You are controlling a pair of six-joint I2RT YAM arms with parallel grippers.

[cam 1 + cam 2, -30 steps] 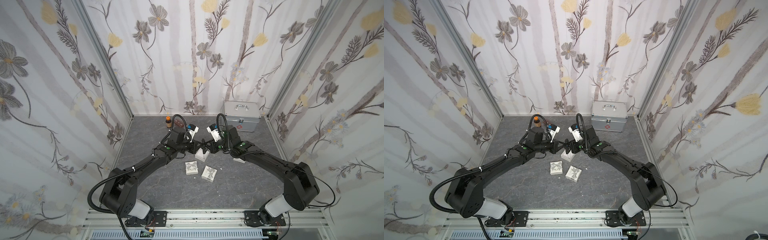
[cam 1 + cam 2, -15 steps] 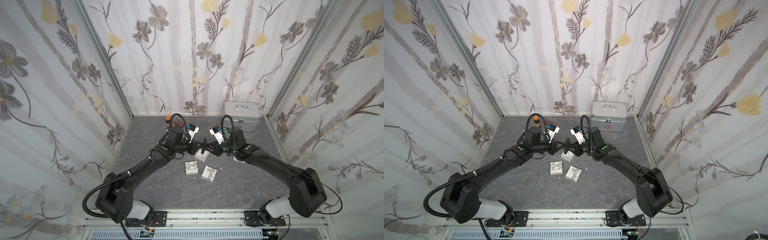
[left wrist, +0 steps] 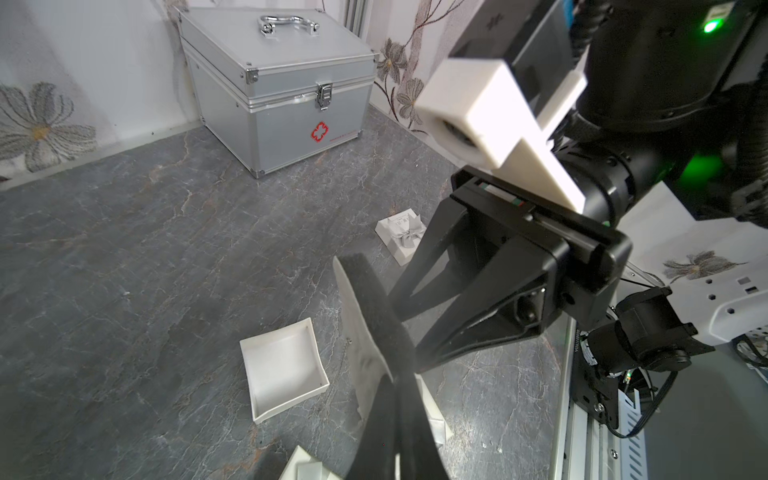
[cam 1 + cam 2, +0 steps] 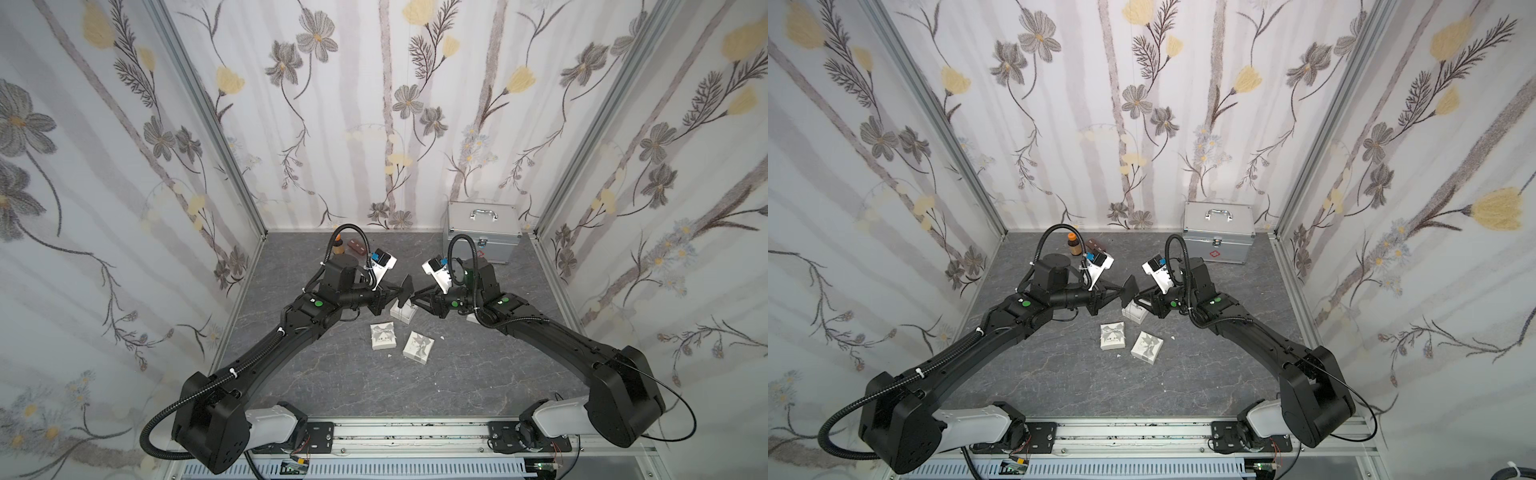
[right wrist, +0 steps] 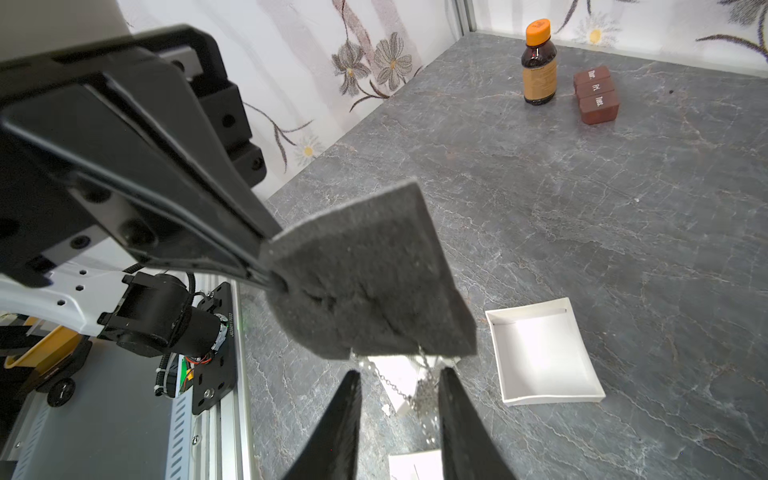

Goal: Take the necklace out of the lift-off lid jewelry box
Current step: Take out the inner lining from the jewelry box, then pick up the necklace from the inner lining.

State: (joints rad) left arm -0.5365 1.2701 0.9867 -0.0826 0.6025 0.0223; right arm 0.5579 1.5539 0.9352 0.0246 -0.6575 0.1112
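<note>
1. Flowery walls (image 4: 374, 124) stand around a grey stone-look table (image 4: 332, 374).
2. Both black arms reach in and meet over the middle of the table.
3. The left gripper (image 5: 266, 274) is pinched tight on one edge of a dark grey pad (image 5: 365, 282). It holds the pad up in the air.
4. The necklace (image 5: 424, 395) is a thin silver chain. It hangs down from the low edge of the pad.
5. The right gripper (image 5: 399, 374) sits just under the pad with its fingers apart. The chain drops into the gap between them. I cannot tell if it touches a finger.
6. An open box (image 5: 552, 399), white with nothing in it, lies flat on the table. It is lower than the pad and off to one side.
7. In both top views, two small white bow boxes (image 4: 383, 337) (image 4: 418, 347) lie near each other, closer to the arm bases. They do not touch.
8. A silver case (image 4: 484, 237) with a red mark stands at the back wall, behind the right arm.
9. A brown bottle (image 4: 1074, 244) with an orange cap stands at the back, behind the left arm. A brown pill box (image 4: 1094, 245) lies just beside it.
</note>
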